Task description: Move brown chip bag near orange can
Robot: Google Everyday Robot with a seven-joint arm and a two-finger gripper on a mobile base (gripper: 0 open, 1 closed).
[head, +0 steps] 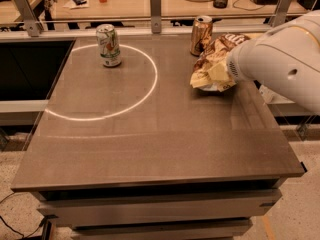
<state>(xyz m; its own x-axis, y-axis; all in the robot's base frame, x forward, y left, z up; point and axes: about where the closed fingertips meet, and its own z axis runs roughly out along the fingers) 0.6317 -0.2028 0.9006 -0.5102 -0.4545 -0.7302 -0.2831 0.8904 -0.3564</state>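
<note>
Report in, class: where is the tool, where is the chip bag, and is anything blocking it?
Tool at table's right rear, pressed into brown chip bag. Bag close beside orange can. Nothing between them.

The white arm (287, 59) comes in from the right, forearm slanting down and leftward. Its gripper (227, 73) sits low over the far right part of the bench (150, 134).

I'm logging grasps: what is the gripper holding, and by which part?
The brown chip bag, apparently, by its end nearest the arm; the gripper meets it there, close to the orange can, but the arm hides the exact hold.
</note>
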